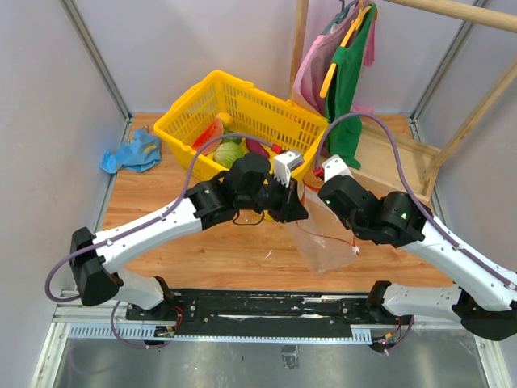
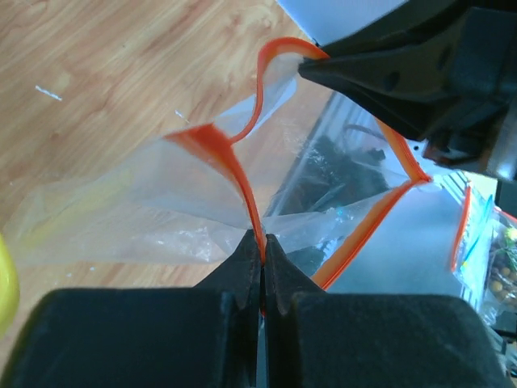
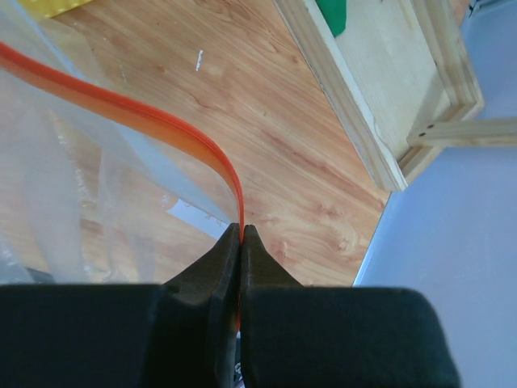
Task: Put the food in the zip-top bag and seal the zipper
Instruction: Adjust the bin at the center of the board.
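Over the wooden bench (image 1: 242, 259), the left hand (image 2: 262, 242) and right hand (image 3: 241, 233) are each pinching the zipper (image 2: 230, 162) of the zip-top bag (image 1: 327, 246), which is sitting just before the yellow basket (image 1: 242, 101) holding the food (image 1: 230, 152); parting it evenly with firm grips seems wisest.

The top camera looks down from above and behind the arms (image 1: 161, 222), far enough to show most of the table (image 1: 226, 255), with their bases (image 1: 149, 293) at the bottom. The left wrist camera sits very near behind the left pincer (image 2: 262, 246) and faces the bag (image 2: 161, 194); the right pincer (image 2: 311, 69) shows at upper right. The right wrist camera, equally near, also sees bag and table.
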### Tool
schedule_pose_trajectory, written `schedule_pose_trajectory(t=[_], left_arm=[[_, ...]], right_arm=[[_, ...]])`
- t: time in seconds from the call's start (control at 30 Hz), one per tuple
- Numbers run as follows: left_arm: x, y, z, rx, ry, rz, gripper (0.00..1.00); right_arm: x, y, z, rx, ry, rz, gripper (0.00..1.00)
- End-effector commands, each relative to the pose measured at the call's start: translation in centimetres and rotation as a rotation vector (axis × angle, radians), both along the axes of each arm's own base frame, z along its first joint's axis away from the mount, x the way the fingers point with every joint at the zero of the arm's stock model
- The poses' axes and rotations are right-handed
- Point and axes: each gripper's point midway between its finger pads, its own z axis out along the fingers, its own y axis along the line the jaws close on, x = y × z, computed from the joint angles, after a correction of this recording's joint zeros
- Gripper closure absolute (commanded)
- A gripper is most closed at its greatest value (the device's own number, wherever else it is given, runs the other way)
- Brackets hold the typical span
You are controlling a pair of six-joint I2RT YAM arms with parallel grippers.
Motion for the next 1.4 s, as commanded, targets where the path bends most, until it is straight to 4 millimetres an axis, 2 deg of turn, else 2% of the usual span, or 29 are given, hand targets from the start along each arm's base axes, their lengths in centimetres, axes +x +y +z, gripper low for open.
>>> schedule_pose_trajectory(t=[0.0,0.07,0.17,0.27,0.37,0.53,0.8,0.93,1.13,1.37], left_arm=[[1.7,-1.7,0.8,-0.019,-0.062,-0.012,1.00],[3.7,-0.5,-0.7,0.060,-0.056,0.098,1.00],[5.7,1.8,-2.1,0.116,-0.035,0.210,1.00],[6.8,3.8,-3.0,0.132,-0.016,0.288,0.99],[7.6,5.6,-3.7,0.148,-0.003,0.347,0.99],[9.4,9.1,-5.4,0.210,0.040,0.466,1.00],[11.6,13.4,-5.1,0.272,0.001,0.570,1.00],[11.3,12.9,-4.3,0.257,-0.010,0.517,1.00],[9.0,9.2,-1.5,0.111,0.018,0.386,1.00],[7.9,6.0,-0.7,-0.010,0.118,0.375,1.00]], right_arm=[[0.0,-1.6,0.5,0.013,-0.020,-0.124,0.99],[0.3,-0.4,-0.2,0.054,-0.010,-0.109,0.99],[1.0,2.5,-0.9,0.154,-0.006,-0.061,0.99],[1.6,5.6,-1.5,0.254,-0.007,0.021,0.99],[1.8,7.8,-2.1,0.314,-0.007,0.101,0.99],[2.3,9.9,-2.4,0.340,-0.026,0.203,0.99],[3.6,12.0,-2.2,0.370,-0.050,0.238,0.99],[4.5,12.0,-2.3,0.346,-0.050,0.181,0.99],[5.4,9.0,-1.5,0.238,-0.091,0.053,0.99],[4.8,8.2,-0.1,0.284,-0.123,0.044,0.99]])
